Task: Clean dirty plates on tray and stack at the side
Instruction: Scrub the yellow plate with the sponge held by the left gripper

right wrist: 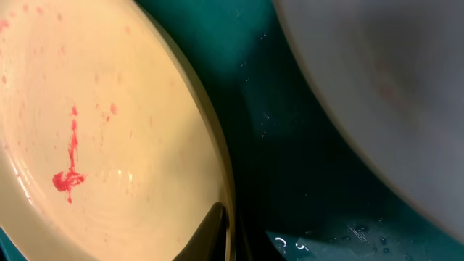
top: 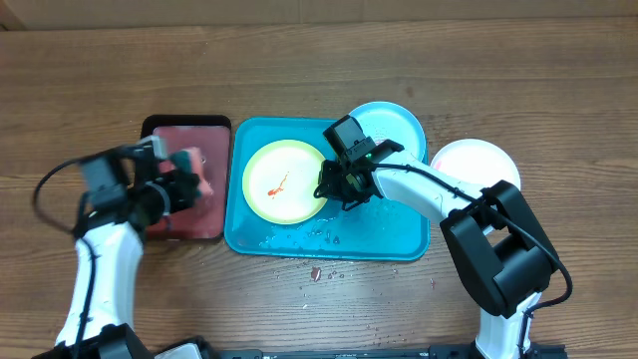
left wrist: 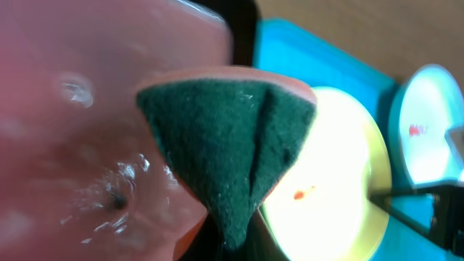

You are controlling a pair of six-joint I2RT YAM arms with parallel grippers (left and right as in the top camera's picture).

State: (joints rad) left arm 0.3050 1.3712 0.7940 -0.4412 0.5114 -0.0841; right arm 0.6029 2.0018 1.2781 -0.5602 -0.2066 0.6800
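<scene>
The lime-green plate (top: 282,182) lies on the turquoise tray (top: 389,239), a red sauce smear (right wrist: 69,174) in its pale centre. My right gripper (top: 333,189) is shut on this plate's right rim; in the right wrist view one finger (right wrist: 210,232) lies over the rim of the plate (right wrist: 94,109). The cyan plate (top: 396,124) rests at the tray's far right corner, behind the right gripper. The white plate (top: 478,165) sits on the table to the right of the tray. My left gripper (top: 187,181) is shut on a green-faced sponge (left wrist: 228,145) above the reddish tray (top: 184,135).
Water beads lie on the turquoise tray's front floor (top: 299,237) and on the reddish tray (left wrist: 80,130). A few drops or crumbs (top: 317,271) sit on the wooden table in front of the tray. The right arm (top: 498,249) reaches in from the lower right.
</scene>
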